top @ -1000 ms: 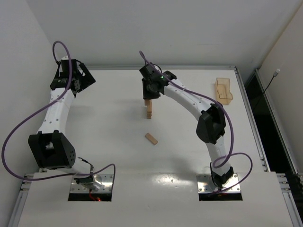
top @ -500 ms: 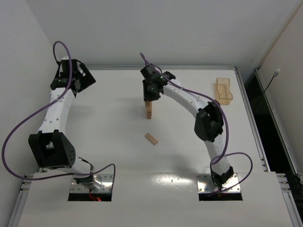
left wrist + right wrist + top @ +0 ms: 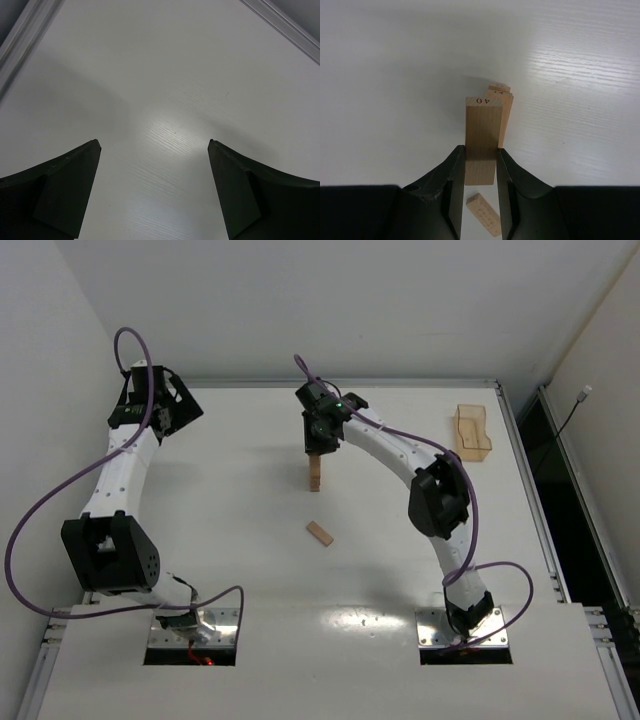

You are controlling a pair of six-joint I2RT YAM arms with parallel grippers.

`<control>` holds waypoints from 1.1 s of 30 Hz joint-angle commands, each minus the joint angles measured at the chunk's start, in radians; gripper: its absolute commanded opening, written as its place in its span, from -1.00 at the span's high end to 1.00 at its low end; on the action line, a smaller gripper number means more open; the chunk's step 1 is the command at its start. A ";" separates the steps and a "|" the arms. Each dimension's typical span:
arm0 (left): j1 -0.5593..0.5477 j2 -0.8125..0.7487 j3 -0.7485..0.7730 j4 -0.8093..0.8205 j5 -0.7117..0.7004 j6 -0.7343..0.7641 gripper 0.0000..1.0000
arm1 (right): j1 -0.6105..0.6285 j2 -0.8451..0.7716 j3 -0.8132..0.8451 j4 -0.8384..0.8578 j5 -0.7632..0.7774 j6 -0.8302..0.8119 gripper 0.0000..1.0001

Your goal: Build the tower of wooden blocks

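Right wrist view: the right gripper [image 3: 480, 152] pinches a wood block [image 3: 483, 122] just above the tower [image 3: 504, 102], which stands mid-tabletop [image 3: 220, 540], toward the far edge. The block looks offset sideways; released so, it could slide off or topple the tower. The left gripper [image 3: 155, 150] gapes wide and empty near the far left corner.

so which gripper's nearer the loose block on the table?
Right. The right gripper, at the tower, is just behind the loose block; the left gripper is far off near the rear-left corner of the table.
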 commanded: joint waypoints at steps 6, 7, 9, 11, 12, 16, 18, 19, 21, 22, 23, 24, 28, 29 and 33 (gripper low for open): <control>-0.011 -0.003 0.008 0.036 0.015 0.010 -0.74 | -0.006 0.010 0.007 0.030 0.041 -0.004 1.00; -0.011 -0.003 0.008 0.036 0.015 0.010 -0.74 | -0.006 0.019 -0.002 0.030 0.041 -0.004 1.00; -0.011 -0.003 0.008 0.036 0.015 0.010 -0.74 | -0.006 0.019 -0.002 0.030 0.041 -0.004 1.00; -0.011 -0.003 0.017 0.036 0.015 0.010 -0.74 | -0.006 0.019 -0.002 0.030 0.032 -0.013 1.00; -0.011 -0.003 0.017 0.036 0.015 0.010 -0.74 | -0.006 0.028 -0.011 0.030 0.032 -0.014 1.00; -0.011 0.006 0.017 0.036 0.015 0.010 -0.74 | -0.006 0.028 -0.011 0.030 0.032 -0.014 1.00; -0.011 0.006 0.017 0.036 0.015 0.010 -0.74 | -0.006 0.028 -0.011 0.030 0.032 -0.014 1.00; -0.011 0.006 0.017 0.036 0.024 0.010 -0.74 | -0.006 0.028 -0.022 0.039 0.023 -0.014 1.00; -0.011 0.006 0.017 0.036 0.024 0.010 -0.74 | -0.006 0.028 -0.031 0.040 0.013 -0.014 1.00; -0.011 0.006 0.017 0.036 0.024 0.010 -0.74 | -0.006 0.038 -0.031 0.040 0.013 -0.014 1.00; -0.011 0.006 0.017 0.036 0.024 0.010 -0.74 | -0.006 0.038 -0.031 0.040 0.013 -0.014 1.00; -0.011 0.006 0.017 0.036 0.024 0.010 -0.74 | -0.006 0.038 -0.031 0.040 0.013 -0.023 1.00; -0.011 0.006 0.017 0.036 0.024 0.010 -0.74 | -0.006 0.038 -0.040 0.049 0.004 -0.023 0.84; -0.011 0.006 0.017 0.036 0.024 0.010 -0.74 | -0.006 0.038 -0.040 0.049 0.004 -0.023 0.80; -0.011 0.006 0.017 0.036 0.024 0.010 -0.74 | -0.006 0.038 -0.040 0.049 -0.016 -0.032 0.49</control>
